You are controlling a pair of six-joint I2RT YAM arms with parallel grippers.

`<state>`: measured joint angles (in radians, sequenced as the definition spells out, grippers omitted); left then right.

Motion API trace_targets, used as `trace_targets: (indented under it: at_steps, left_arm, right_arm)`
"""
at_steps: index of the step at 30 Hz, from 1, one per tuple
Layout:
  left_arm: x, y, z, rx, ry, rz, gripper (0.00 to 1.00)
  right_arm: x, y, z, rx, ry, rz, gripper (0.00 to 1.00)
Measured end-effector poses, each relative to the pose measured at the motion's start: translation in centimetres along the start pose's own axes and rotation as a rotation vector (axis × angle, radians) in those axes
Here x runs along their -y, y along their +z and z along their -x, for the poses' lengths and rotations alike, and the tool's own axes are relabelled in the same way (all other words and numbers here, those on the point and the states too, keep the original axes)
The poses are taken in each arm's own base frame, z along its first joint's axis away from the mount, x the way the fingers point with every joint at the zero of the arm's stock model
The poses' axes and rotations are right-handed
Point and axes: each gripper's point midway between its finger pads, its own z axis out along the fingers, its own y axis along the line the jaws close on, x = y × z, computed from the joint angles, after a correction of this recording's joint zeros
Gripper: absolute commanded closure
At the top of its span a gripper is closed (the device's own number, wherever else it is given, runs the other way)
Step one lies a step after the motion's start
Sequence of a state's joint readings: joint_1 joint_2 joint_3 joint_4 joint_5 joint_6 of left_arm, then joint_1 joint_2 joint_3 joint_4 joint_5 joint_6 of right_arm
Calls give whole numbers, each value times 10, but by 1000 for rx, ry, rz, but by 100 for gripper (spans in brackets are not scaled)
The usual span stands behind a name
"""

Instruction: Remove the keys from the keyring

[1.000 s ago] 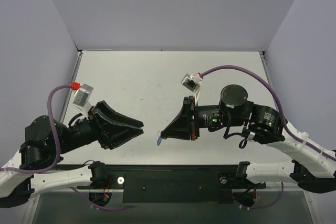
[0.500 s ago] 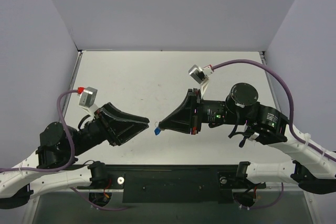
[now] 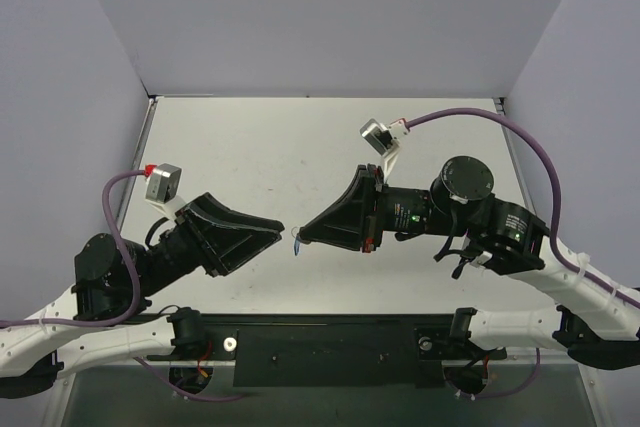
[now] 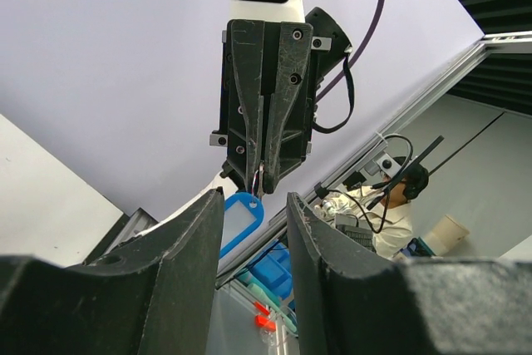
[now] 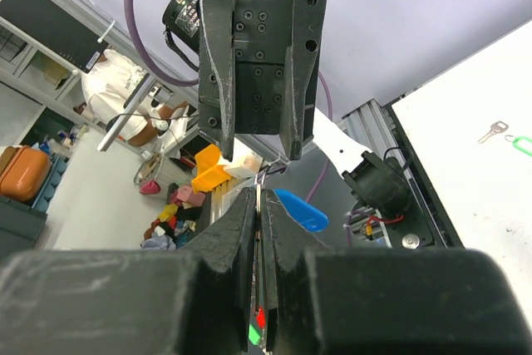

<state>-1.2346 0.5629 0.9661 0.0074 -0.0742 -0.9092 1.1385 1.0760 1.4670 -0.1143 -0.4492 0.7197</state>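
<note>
Facing rightward, my left gripper (image 3: pixel 278 236) stands partly open, holding nothing; just beyond its fingertips hangs the small blue oval plastic key tag (image 4: pixel 241 220), long axis drooping from its upper end, which hangs by a ring from the thin metal piece my right gripper (image 3: pixel 303 235) pinches with its jaws closed, tip to tip with the left. So the left is the free arm to pull. The left wrist view shows that pinch; only the right wrist view shows a tiny silver metal key by a green tag (image 5: pixel 522 144) on the white table (image 5: pixel 474 205).
</note>
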Motion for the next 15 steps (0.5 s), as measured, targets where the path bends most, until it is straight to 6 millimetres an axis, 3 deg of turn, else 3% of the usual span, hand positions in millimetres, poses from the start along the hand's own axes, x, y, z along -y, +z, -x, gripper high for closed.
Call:
trace_targets:
  at_steps: [9,15]
  left_arm:
    - [-6,6,-8,-25,-3,13,59]
    - [-7,8,-13,-43,-4,9,74]
  right_arm:
    - [3,5,-2,-7,15,-6,100]
    - [4,7,-2,-6,16,-6,100]
